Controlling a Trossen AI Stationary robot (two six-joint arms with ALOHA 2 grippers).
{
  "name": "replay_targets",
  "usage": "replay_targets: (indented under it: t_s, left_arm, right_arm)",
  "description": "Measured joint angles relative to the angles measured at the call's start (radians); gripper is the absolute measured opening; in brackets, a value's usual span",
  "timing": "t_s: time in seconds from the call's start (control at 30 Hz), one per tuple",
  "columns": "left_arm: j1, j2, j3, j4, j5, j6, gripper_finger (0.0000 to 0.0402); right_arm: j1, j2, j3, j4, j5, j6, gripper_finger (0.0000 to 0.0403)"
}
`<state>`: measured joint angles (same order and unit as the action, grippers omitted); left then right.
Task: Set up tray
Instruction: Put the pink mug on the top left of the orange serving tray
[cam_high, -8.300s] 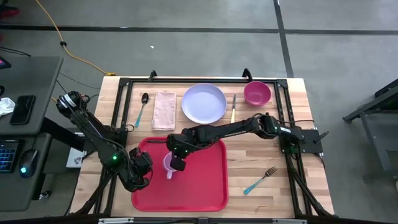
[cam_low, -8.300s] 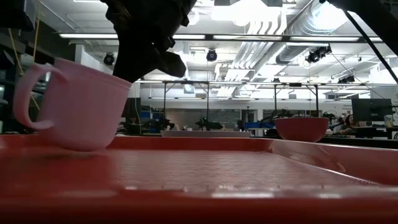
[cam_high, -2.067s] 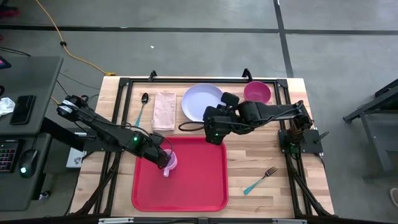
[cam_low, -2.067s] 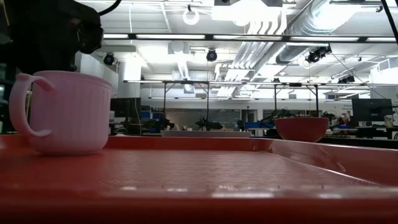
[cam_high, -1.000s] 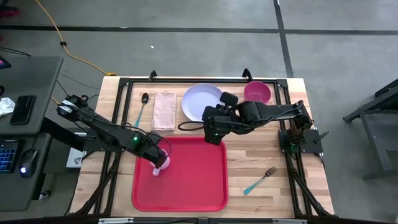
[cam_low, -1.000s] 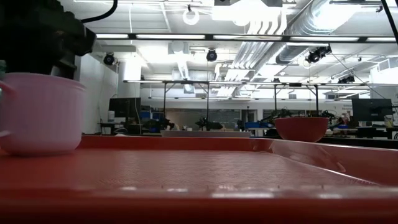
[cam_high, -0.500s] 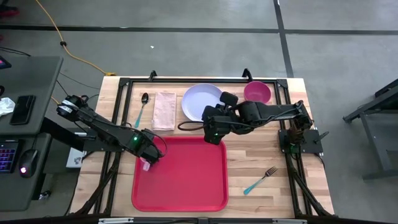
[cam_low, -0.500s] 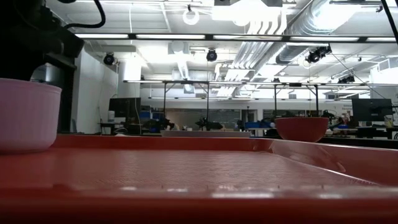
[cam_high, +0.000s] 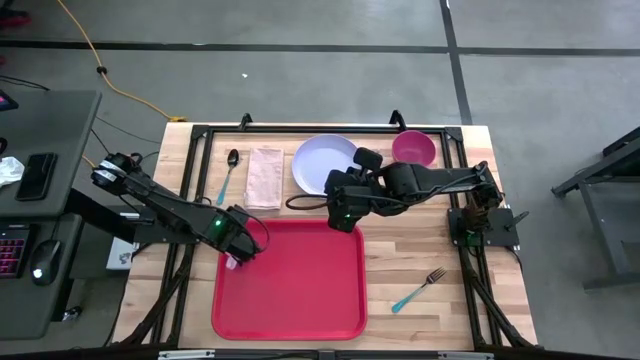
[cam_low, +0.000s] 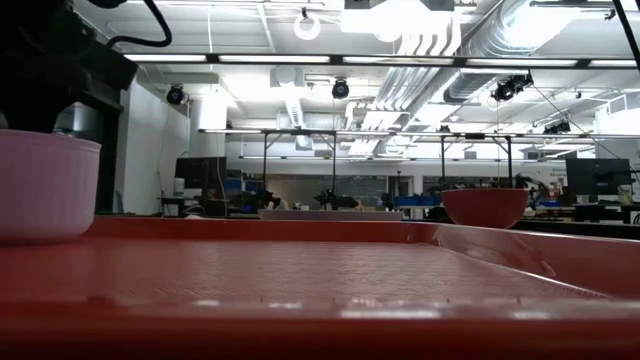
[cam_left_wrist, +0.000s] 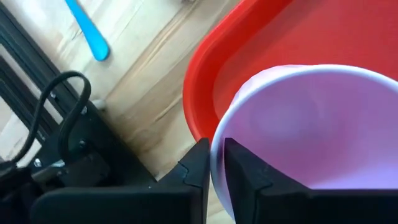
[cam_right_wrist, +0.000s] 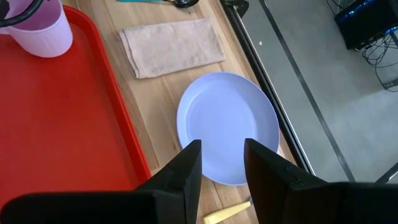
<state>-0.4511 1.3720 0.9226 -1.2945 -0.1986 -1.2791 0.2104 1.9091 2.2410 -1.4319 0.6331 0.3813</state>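
Observation:
A pale pink cup (cam_low: 45, 185) stands upright on the red tray (cam_high: 300, 290), in the tray's far left corner. My left gripper (cam_high: 237, 255) comes down on the cup from above and hides most of it in the high view; its fingers are closed on the cup's rim. In the right wrist view the cup (cam_right_wrist: 40, 31) shows with that gripper over it. My right gripper (cam_right_wrist: 222, 162) hangs open above the table at the tray's far edge, over the lilac plate (cam_right_wrist: 227, 127), with nothing between its fingers. My left gripper has the cup's rim (cam_left_wrist: 217, 155) between its two fingers, one finger (cam_left_wrist: 199, 165) outside the wall and one (cam_left_wrist: 239, 165) inside the cup. The fingers point steeply down from above. The cup stands upright with its base on the tray floor (cam_low: 300, 270).
Along the table's far side lie a blue-handled spoon (cam_high: 228, 175), a beige napkin (cam_high: 264, 178), the plate (cam_high: 318, 160), a knife (cam_high: 376, 172) and a magenta bowl (cam_high: 413, 149). A blue-handled fork (cam_high: 418, 289) lies right of the tray. Most of the tray floor is bare.
My left gripper has drawn the cup along the tray floor toward the tray's left edge, into its far left corner. The cup has stayed upright on the tray. Its handle has gone out of the low view.

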Motion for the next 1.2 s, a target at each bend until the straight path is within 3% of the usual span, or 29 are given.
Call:
replay_targets:
  t_s: [0.37, 1.2]
  left_arm:
    - [0.0, 0.0, 0.0, 0.001, -0.072, 0.045, 0.0085]
    - [0.0, 0.0, 0.0, -0.043, -0.093, 0.076, 0.0086]
  right_arm:
    - [0.0, 0.0, 0.0, 0.0, -0.008, 0.003, 0.0099]
    - [0.0, 0.0, 0.0, 0.0, -0.008, 0.003, 0.0099]
